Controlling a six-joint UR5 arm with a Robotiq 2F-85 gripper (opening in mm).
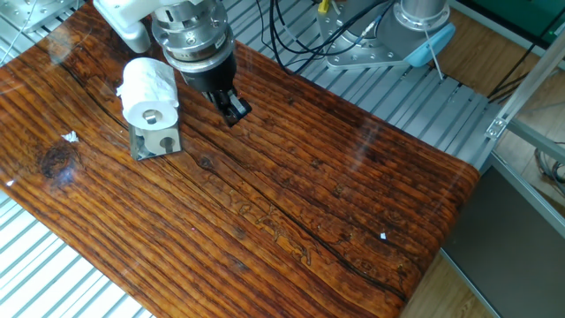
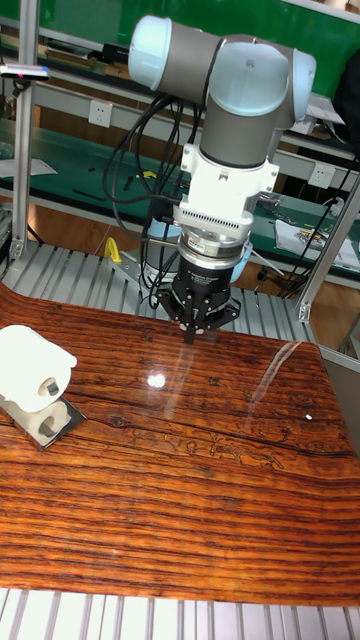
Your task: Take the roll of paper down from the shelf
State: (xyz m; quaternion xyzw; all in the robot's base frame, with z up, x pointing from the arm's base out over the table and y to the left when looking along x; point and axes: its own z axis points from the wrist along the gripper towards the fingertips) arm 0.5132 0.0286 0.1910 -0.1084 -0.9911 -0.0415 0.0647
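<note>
One roll of paper (image 1: 148, 91) resting on the shelf (image 1: 156, 140), gripper (image 1: 233, 110) off to its side.
Its fingers (image 2: 190, 328) are clenched together with nothing between them, poised well above the wooden worktop (image 1: 291, 203), near the roll but not touching it.

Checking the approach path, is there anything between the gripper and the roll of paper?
Nothing: only bare wooden table separates the gripper from the roll of paper on the shelf, clearest in the fixed view.
</note>
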